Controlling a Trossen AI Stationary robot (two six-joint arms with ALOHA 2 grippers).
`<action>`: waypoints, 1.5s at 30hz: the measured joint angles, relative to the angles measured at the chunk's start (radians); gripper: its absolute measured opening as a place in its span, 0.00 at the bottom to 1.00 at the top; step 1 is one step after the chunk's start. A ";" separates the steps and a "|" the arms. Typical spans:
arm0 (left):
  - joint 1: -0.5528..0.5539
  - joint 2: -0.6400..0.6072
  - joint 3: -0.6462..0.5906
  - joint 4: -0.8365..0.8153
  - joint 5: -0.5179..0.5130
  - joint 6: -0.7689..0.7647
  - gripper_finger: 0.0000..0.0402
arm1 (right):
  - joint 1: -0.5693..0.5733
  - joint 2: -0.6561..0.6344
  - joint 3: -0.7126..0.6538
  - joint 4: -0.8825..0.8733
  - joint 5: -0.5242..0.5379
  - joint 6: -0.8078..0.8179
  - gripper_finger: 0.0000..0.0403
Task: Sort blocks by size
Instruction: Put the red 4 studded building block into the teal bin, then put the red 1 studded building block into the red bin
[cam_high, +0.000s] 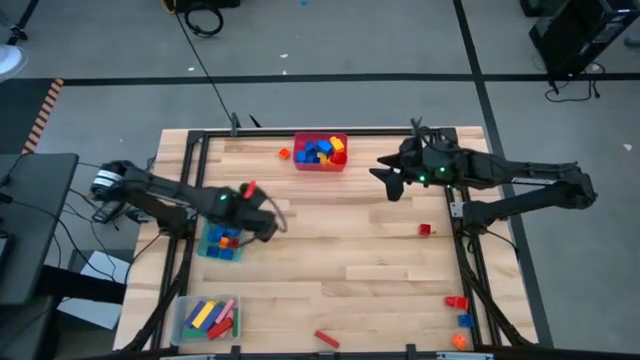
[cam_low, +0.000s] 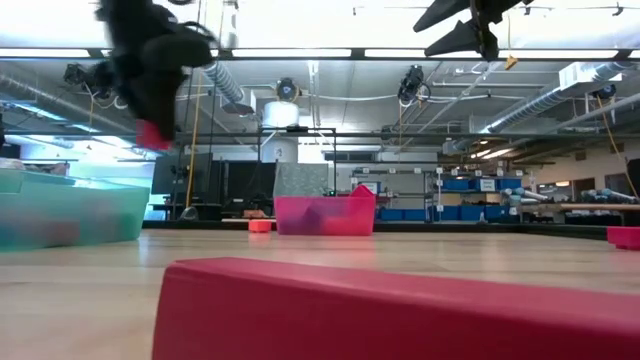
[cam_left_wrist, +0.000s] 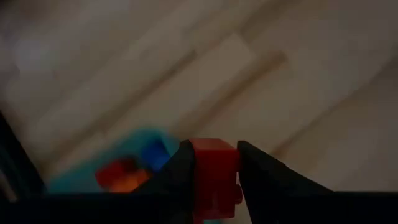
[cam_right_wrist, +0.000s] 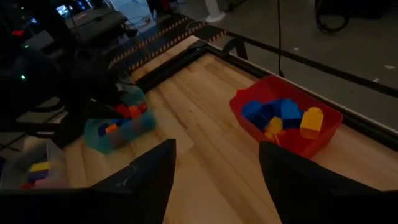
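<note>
The left claw (cam_high: 258, 205) hangs above the light wooden worktop (cam_high: 330, 260), just beside the teal translucent plastic bin (cam_high: 220, 243) at the worktop's left edge, and it is clamped on a small red plastic brick (cam_left_wrist: 214, 177); the left wrist view shows that brick pinched between the two dark fingers (cam_left_wrist: 180, 171), with the teal bin below holding blue and orange bricks. In the low view the same red brick pokes out under the raised claw, above the bin's rim. The right claw (cam_high: 385, 178) hovers with its fingers spread apart and nothing between them, to the right of the red rectangular plastic bin (cam_high: 321, 152) at the far edge of the worktop, which holds blue, yellow and red bricks. A small orange brick (cam_high: 284, 154) lies on the worktop just left of that red bin. A clear plastic bin (cam_high: 207, 318) at the near left corner holds long bars in yellow, pink, red, green and blue. A long red bar (cam_high: 326, 339) lies loose at the near edge, a small red cube (cam_high: 425, 230) sits right of centre, and red, blue and orange bricks (cam_high: 460, 320) are scattered by the near right corner.
</note>
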 joint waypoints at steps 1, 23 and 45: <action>-0.019 -0.028 -0.032 0.010 0.013 -0.049 0.26 | 0.002 0.003 0.000 0.002 0.000 0.000 0.60; -0.123 -0.211 -0.264 0.006 0.113 -0.421 0.41 | 0.021 0.023 0.000 0.002 -0.020 0.009 0.60; -0.126 -0.210 -0.006 0.153 -0.111 -0.179 0.42 | 0.447 0.082 -0.045 -0.798 -0.105 0.883 0.60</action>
